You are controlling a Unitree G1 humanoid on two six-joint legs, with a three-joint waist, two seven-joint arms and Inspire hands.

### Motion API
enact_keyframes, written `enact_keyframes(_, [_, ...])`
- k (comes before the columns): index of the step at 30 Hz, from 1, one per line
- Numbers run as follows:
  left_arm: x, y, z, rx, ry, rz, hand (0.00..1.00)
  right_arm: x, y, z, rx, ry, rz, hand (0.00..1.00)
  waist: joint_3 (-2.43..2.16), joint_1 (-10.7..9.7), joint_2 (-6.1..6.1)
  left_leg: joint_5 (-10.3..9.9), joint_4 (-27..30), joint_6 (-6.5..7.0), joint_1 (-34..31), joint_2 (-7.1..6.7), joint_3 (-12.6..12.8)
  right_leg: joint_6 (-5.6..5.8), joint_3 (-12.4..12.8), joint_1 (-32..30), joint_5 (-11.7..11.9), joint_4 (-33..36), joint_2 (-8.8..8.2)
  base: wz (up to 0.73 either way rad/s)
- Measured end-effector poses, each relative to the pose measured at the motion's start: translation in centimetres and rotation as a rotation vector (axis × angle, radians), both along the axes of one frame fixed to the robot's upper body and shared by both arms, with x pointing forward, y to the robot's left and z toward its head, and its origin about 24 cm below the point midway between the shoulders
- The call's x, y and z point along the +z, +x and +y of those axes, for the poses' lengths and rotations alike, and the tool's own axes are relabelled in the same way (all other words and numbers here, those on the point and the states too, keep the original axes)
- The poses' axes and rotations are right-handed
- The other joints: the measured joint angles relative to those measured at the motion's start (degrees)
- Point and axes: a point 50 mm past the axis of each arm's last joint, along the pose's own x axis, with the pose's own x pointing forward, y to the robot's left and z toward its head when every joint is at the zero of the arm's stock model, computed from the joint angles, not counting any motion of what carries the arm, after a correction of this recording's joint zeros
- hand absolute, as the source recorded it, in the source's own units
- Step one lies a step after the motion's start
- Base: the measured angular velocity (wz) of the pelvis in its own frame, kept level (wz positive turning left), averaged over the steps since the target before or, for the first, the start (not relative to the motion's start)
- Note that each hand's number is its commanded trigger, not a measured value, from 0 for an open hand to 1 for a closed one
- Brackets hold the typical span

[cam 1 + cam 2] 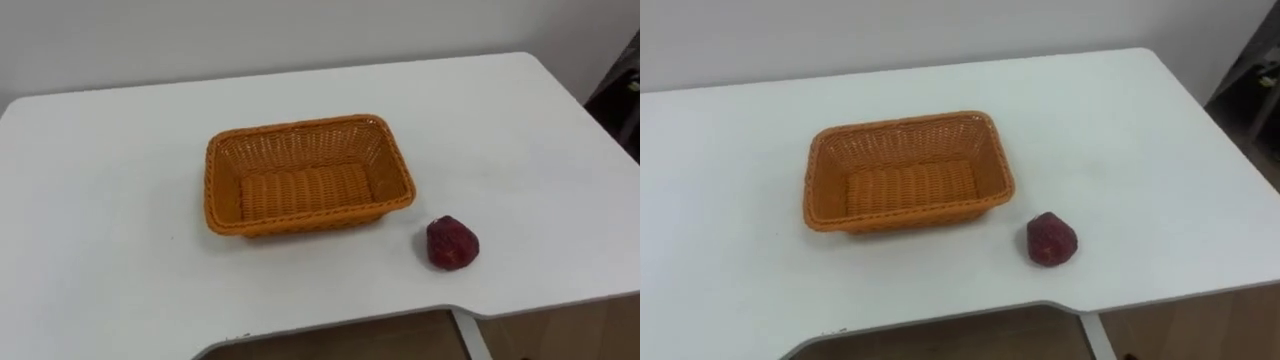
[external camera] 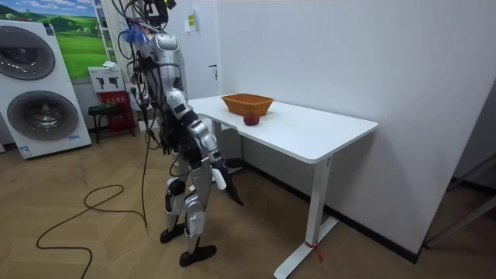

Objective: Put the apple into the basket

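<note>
A dark red apple (image 1: 452, 243) lies on the white table (image 1: 110, 200), just off the front right corner of an empty orange wicker basket (image 1: 225, 170). It sits close to the table's near edge and nothing touches it. In the room view the apple (image 2: 251, 118) lies in front of the basket (image 2: 247, 103), and I stand at the table's long side on the room view's left, facing it. My right hand (image 2: 220, 177) hangs low beside my thigh, below the tabletop and well short of the apple.
The table's near edge has a curved cut-out (image 1: 340, 330) with wooden floor below it. Washing machines (image 2: 35, 85) and a small stand (image 2: 105, 116) are behind me. A wall (image 2: 349, 62) runs along the table's far side.
</note>
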Motion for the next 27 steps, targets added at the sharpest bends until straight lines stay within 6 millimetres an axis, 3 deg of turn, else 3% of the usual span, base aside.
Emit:
enact_keyframes(5, [0.2,-0.2,0.4,0.025,0.021,-0.016,0.0,1.4,-0.4,-2.0,-0.236,-0.046,0.027,0.0,-0.2,0.02,-0.33,0.01,0.01,0.01,0.12,-0.01,1.21,-0.03,0.89,-0.84,-0.3,1.43,-0.03,-0.13])
enact_keyframes(8, [0.2,-0.3,0.6,0.038,0.03,-0.025,0.0,3.0,0.4,-3.1,-0.297,-0.097,0.051,0.0,-0.16,0.14,-0.62,0.02,0.1,0.02,-0.04,-0.05,2.06,-0.02,1.46,-1.67,-0.4,1.87,-0.06,-0.13])
enact_keyframes(12, [0.3,-0.3,0.7,0.031,0.036,-0.031,0.0,6.5,2.6,-4.8,-0.353,-0.226,-0.003,0.0,-0.24,0.21,-1.26,0.02,0.17,0.03,-0.2,-0.09,2.29,0.01,1.57,-2.06,-0.44,1.97,-0.13,-0.02])
enact_keyframes(14, [0.4,-0.2,0.9,0.02,0.041,-0.038,0.0,7.9,3.7,-5.2,-0.341,-0.29,-0.008,0.0,-0.22,0.37,-1.37,0.03,0.34,0.04,-0.58,-0.08,2.24,0.0,1.61,-2.21,-0.44,2.68,-0.11,0.0])
enact_keyframes(16, [0.4,0.0,0.9,-0.007,0.043,-0.041,0.0,9.9,5.4,-5.3,-0.278,-0.432,0.021,0.0,-0.57,0.64,-1.63,0.07,0.51,0.1,-1.86,-0.1,2.22,-0.05,1.64,-3.57,-0.29,2.83,-0.13,0.0])
enact_keyframes(20, [0.4,-0.1,0.9,-0.026,0.043,-0.032,0.0,12.9,6.9,-5.2,-0.179,-0.688,0.063,0.0,-0.38,1.54,-1.19,0.08,1.11,0.1,-2.59,-0.07,2.07,-0.06,1.49,-3.91,-0.24,2.74,-0.12,0.0])
enact_keyframes(27, [0.1,0.2,0.1,-0.104,0.011,-0.028,0.0,16.2,10.5,-2.0,0.123,-1.017,-0.017,0.0,-0.17,3.51,-0.68,0.08,1.26,0.09,-3.37,-0.02,2.0,-0.09,1.41,-5.19,-0.24,2.67,-0.13,0.01])
